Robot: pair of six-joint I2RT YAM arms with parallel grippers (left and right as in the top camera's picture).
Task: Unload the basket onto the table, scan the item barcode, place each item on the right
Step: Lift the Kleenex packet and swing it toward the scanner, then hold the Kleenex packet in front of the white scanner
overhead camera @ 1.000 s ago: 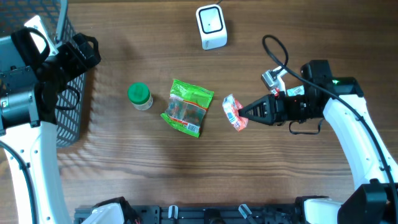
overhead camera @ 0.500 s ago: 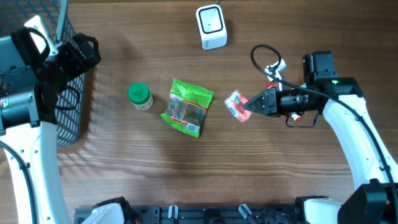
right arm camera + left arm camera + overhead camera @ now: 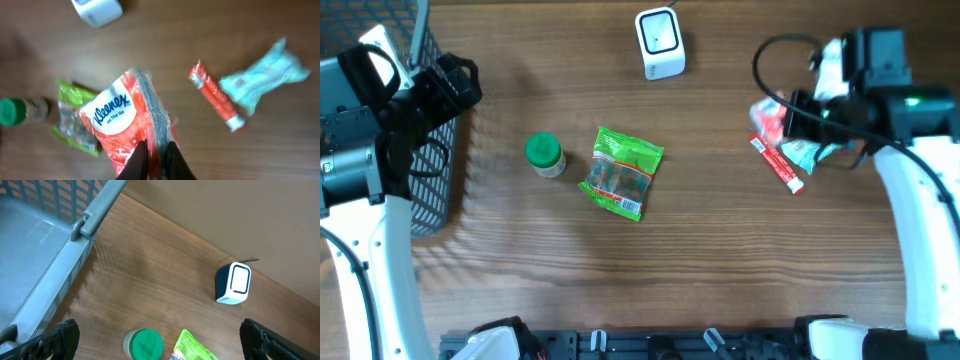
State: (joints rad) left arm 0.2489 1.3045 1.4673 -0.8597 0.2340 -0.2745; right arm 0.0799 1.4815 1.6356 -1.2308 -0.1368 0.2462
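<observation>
Tissue pack (image 3: 125, 122) — lifted, carried rightward — right gripper (image 3: 154, 151) pinching.

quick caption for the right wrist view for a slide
Right hand pinches a tissue pack above the table, scanner at top left.

White arm links (image 3: 918, 235), black joints (image 3: 876, 48), black tool (image 3: 152, 161), looped cable (image 3: 765, 50).
</observation>
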